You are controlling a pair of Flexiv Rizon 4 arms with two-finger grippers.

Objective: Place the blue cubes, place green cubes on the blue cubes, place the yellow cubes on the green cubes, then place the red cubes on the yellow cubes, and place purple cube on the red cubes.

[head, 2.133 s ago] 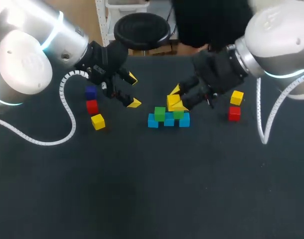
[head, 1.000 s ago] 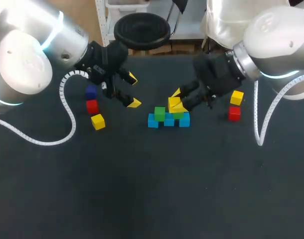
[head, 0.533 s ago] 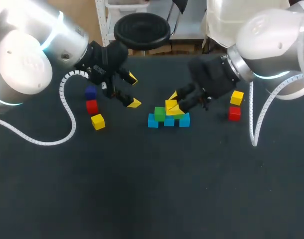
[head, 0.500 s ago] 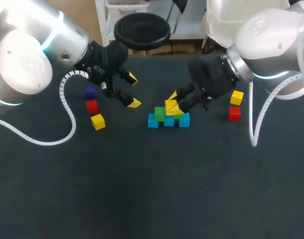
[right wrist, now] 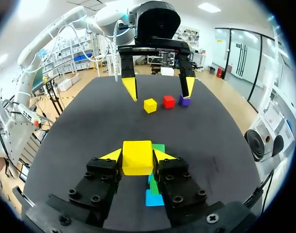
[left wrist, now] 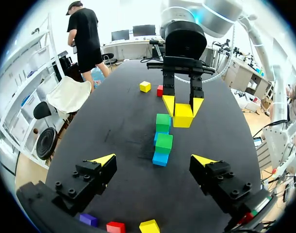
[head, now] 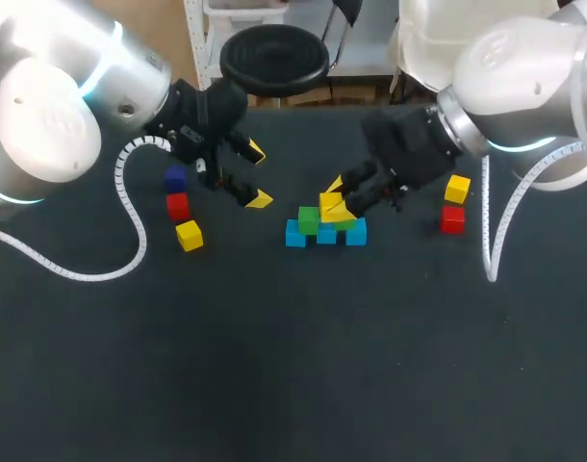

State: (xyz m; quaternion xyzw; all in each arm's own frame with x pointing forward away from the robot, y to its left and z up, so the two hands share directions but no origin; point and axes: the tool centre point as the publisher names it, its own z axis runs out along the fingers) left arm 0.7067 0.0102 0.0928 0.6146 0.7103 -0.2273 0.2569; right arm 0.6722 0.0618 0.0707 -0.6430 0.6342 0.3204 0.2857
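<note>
Two green cubes (head: 309,220) top the blue cubes (head: 294,235) in head view; R gripper (head: 339,195) clamps a yellow cube (head: 329,203) over them. Left wrist view: L gripper (left wrist: 153,160) spread wide, empty, back from stack. Right wrist view: yellow cube (right wrist: 137,157) hangs just above green cubes (right wrist: 158,147), so prob. yellow-layer step; next needs lowering, centring, release.

A black table (head: 274,366) carries everything. Toward its far side, near the middle, three blue cubes (head: 326,235) lie directly on the surface in a tight row, side by side. On the left lie a purple cube (head: 175,178), the left red cube (head: 178,205) and the left yellow cube (head: 189,235), close together in a short line running from far to near. On the right, well apart from the blue row, the right yellow cube (head: 457,189) sits just behind the right red cube (head: 452,219).
</note>
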